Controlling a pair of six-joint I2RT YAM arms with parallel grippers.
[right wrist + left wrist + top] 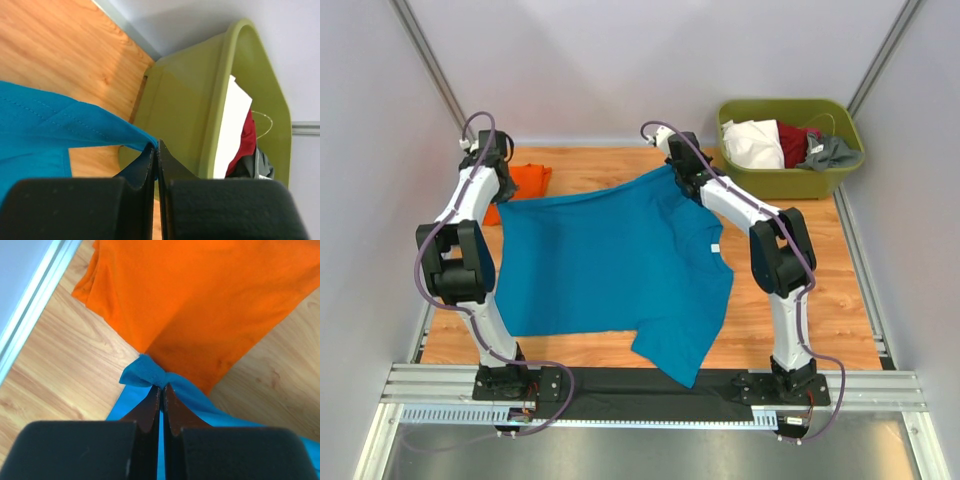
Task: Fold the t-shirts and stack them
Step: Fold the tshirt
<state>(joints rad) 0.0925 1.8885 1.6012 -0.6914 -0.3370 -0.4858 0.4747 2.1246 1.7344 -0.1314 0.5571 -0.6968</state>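
The teal-blue t-shirt (610,265) hangs stretched between both arms above the table, its lower part lying on it towards the near edge. My left gripper (498,196) is shut on one far corner of the teal t-shirt (145,374), right above the orange t-shirt (200,300). That orange t-shirt (525,182) lies flat at the far left of the table. My right gripper (682,172) is shut on the other far corner of the teal t-shirt (60,125), close to the tub.
An olive-green tub (790,145) with white, red and grey clothes stands at the far right corner, its wall (185,105) just beyond my right fingers. Grey walls enclose the wooden table (820,290) on three sides.
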